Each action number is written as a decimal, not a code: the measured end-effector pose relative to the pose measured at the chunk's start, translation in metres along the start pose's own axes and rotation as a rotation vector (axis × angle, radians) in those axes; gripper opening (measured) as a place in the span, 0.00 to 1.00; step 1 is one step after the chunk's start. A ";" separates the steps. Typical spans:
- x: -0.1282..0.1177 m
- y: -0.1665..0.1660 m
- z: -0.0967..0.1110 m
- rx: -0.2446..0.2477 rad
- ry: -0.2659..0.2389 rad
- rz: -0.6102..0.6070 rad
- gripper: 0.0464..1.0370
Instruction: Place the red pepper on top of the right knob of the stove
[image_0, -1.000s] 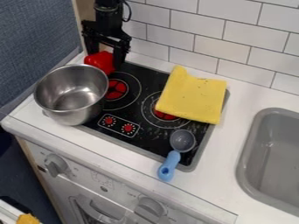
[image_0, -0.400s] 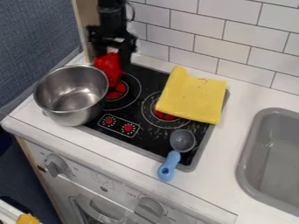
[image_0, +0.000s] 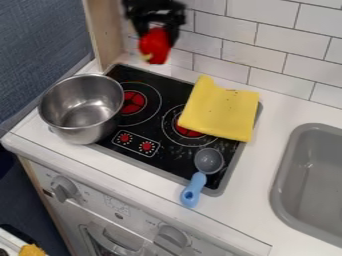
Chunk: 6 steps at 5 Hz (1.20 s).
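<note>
- Both the black gripper (image_0: 157, 36) and the red pepper (image_0: 155, 47) have risen and shifted rightward in view, off the spot behind the pot; the rest stays put.
- Stove (image_0: 161, 161): black top set in the white counter (image_0: 290, 116); its back left corner lies below the raised pepper in view.
- Pot (image_0: 85, 106): over the stove's left edge.
- Yellow cloth (image_0: 219, 110): toward the back right corner, partly over a burner.
- Blue-handled scoop (image_0: 192, 191): across the front edge, near the front right corner.
- Gripper: fingers closed on the pepper, parted only by its width.
- Pepper: hangs in the air between them, long axis near upright, pale yellowish tip pointing down and slightly left. It is probably a light toy, smooth and perhaps slippery, not fragile; a grip across its upper body should suit, leaving the lower end free to meet the stove.
- Right knob (image_0: 146, 146): near the front edge, looks flat, so the rounded pepper may roll when let go.
</note>
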<state>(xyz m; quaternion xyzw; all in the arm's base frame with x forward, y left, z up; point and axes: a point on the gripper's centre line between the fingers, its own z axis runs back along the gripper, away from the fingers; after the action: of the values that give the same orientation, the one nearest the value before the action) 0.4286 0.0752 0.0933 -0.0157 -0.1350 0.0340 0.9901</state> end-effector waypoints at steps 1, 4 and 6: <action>-0.030 -0.026 0.030 0.041 -0.022 -0.093 0.74; -0.129 -0.005 0.029 0.092 0.103 -0.045 0.74; -0.183 -0.055 0.014 0.101 0.142 -0.207 0.74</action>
<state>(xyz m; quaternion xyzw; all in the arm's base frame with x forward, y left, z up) 0.2525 0.0076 0.0598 0.0460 -0.0635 -0.0627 0.9950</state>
